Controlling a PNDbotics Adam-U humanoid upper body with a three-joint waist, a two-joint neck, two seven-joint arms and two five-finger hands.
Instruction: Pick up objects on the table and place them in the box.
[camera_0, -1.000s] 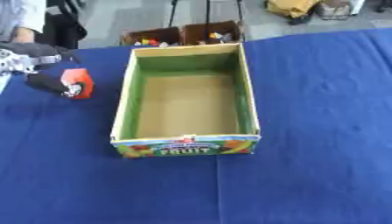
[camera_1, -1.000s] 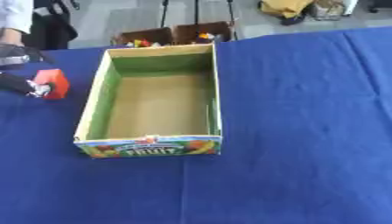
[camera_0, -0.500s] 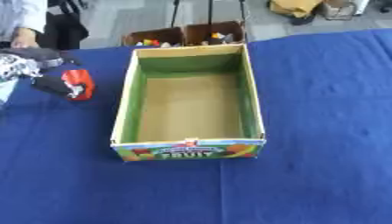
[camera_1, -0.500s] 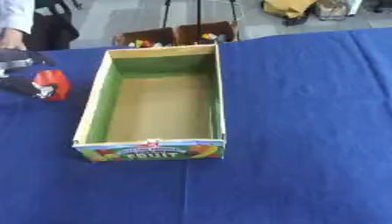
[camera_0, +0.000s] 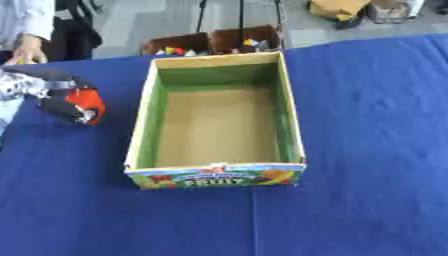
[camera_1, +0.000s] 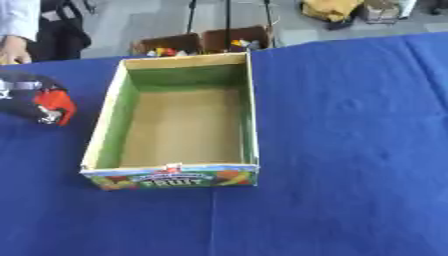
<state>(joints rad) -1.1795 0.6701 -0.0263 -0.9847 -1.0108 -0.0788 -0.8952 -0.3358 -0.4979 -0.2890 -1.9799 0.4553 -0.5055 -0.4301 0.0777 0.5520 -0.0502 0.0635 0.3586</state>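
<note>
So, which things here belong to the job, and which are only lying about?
Job:
- open cardboard fruit box with green inner walls, empty
- small orange object, at the left hand
- blue table cloth

Lying about:
- two brown boxes of colourful items behind the table

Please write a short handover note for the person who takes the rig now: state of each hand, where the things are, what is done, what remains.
Left hand: fingers open at an orange object, left of the box, over the blue tablecloth.
Right hand: not in view.
Box: open and empty inside, printed end nearest the robot.
Done: left hand brought to the orange object.
Left: grasp it, carry it over the box's left wall and release it inside.
</note>
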